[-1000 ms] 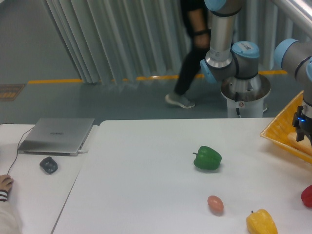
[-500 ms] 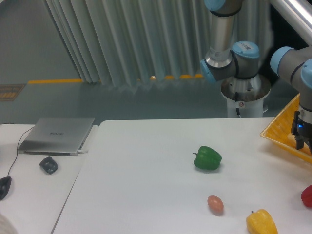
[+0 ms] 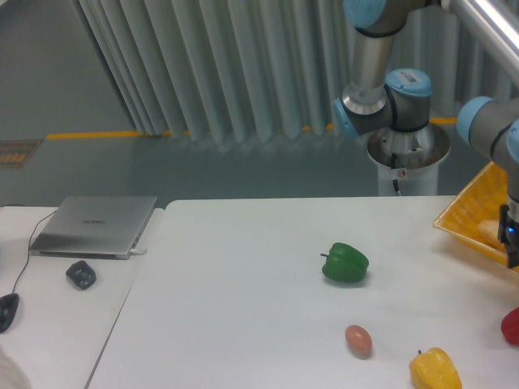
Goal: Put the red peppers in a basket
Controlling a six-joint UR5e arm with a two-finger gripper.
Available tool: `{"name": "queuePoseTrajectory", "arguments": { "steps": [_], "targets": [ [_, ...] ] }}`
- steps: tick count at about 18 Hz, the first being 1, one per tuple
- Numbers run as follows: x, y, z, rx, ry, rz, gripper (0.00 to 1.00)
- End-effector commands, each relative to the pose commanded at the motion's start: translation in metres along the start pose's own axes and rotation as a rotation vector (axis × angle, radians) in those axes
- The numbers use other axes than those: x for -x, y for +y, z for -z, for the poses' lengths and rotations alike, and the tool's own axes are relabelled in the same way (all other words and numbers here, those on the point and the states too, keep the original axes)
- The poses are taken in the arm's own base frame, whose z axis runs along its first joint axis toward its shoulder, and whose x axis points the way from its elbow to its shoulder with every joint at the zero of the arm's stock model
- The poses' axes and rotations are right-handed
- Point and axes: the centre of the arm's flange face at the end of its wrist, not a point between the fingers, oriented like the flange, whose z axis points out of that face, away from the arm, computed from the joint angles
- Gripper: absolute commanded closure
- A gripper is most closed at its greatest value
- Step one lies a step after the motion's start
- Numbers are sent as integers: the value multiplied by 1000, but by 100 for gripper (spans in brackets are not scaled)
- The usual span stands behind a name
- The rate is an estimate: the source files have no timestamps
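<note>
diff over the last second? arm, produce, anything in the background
The tool slid right, now mostly cut off by the frame edge in front of the basket; nothing gripped or released. The person walking behind the table has gone, and the hand at the left edge has withdrawn. The red pepper, green pepper, yellow pepper, egg and laptop stayed put.

The red pepper [image 3: 511, 326] lies at the table's [image 3: 243, 275] right edge, seemingly just before the basket [image 3: 478, 212].
</note>
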Motion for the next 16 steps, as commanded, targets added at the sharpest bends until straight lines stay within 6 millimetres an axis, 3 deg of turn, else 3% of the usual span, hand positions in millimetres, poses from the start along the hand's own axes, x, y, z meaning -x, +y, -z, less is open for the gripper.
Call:
{"name": "queuePoseTrajectory", "arguments": {
  "steps": [6,16],
  "targets": [
    [0,-9,-33,35,51,-17,0],
    [7,-9,-48,41,33,-17,0]
  ]
}}
